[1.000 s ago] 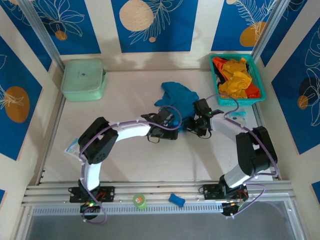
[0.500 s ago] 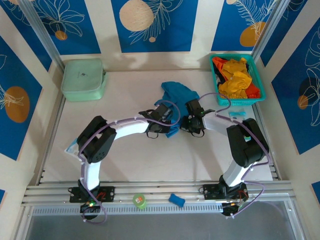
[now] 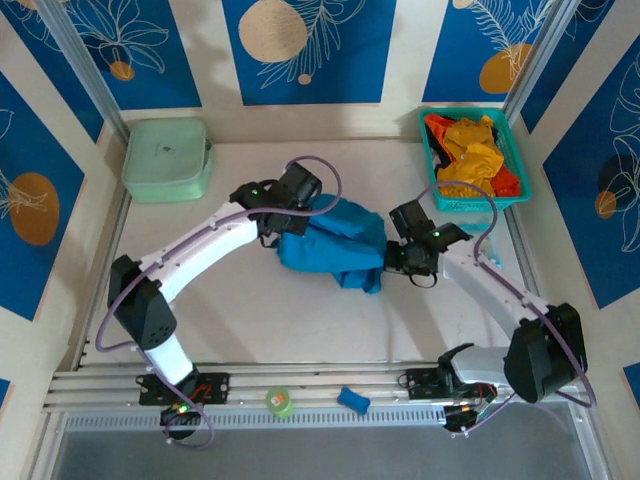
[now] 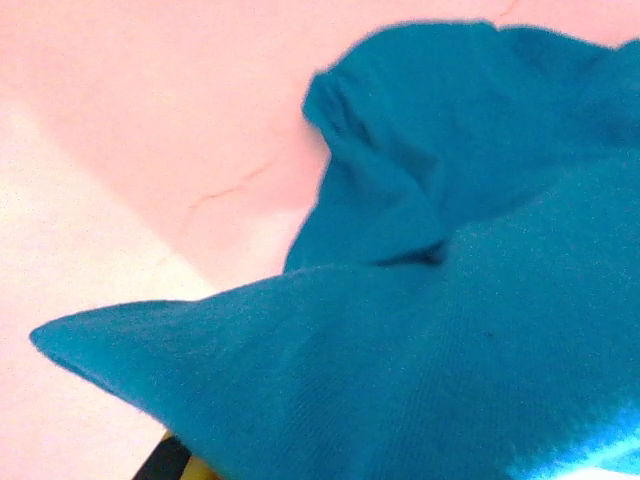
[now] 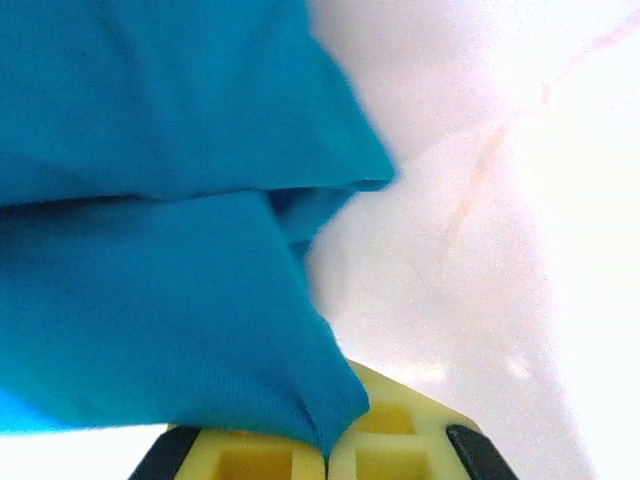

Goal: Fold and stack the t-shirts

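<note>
A medium blue t-shirt (image 3: 335, 245) hangs bunched between my two grippers over the middle of the table. My left gripper (image 3: 284, 226) is shut on its left upper edge. In the left wrist view the blue t-shirt (image 4: 450, 340) drapes over the jaws and hides them. My right gripper (image 3: 390, 257) is shut on the shirt's right edge. In the right wrist view the yellow pads (image 5: 400, 440) press together with a corner of the blue t-shirt (image 5: 150, 300) pinched in the seam of the right gripper (image 5: 325, 455). A yellow-orange t-shirt (image 3: 470, 160) and a red-orange one (image 3: 437, 128) lie crumpled in the basket.
The teal basket (image 3: 520, 165) stands at the back right corner. A mint-green square case (image 3: 167, 158) sits at the back left. A green roll (image 3: 280, 401) and a small blue object (image 3: 353, 400) rest on the near rail between the arm bases.
Both grippers closed on the blue shirt, then moved apart: left arm swung left and back, right arm went right. The shirt was lifted off the table and now hangs bunched between them.
</note>
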